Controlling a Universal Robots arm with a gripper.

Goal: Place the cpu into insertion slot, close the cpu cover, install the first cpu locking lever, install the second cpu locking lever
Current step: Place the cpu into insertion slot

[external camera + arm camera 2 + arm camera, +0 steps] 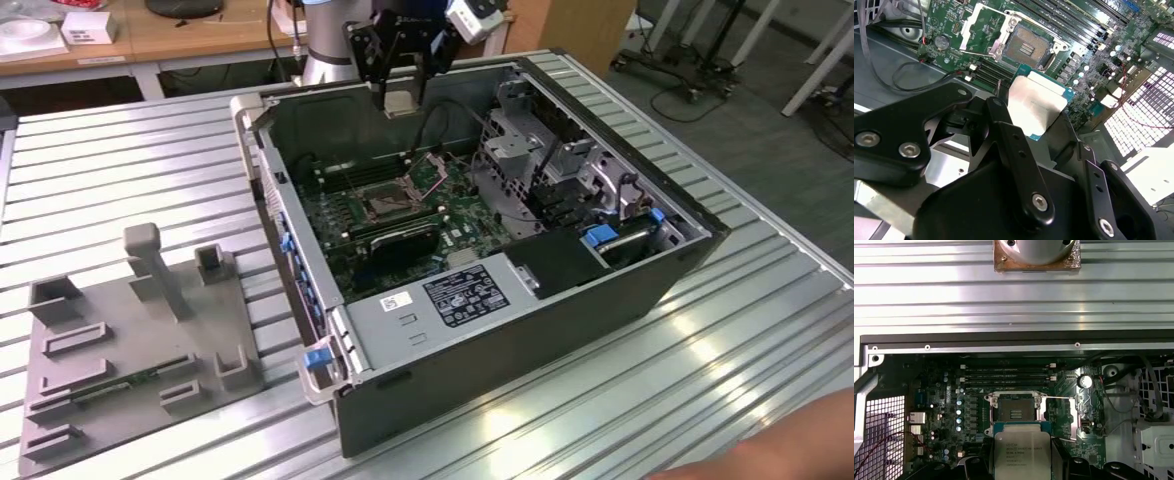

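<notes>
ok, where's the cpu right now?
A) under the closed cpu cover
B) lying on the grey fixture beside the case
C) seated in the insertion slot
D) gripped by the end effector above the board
D: the cpu is clamped in the end effector above the motherboard, while the insertion slot shows its bare dark centre with nothing in it.

cpu (1036,100) half hidden behind the pincer (1033,114), blurred hand (790,452) cut off at the exterior view's corner
</notes>
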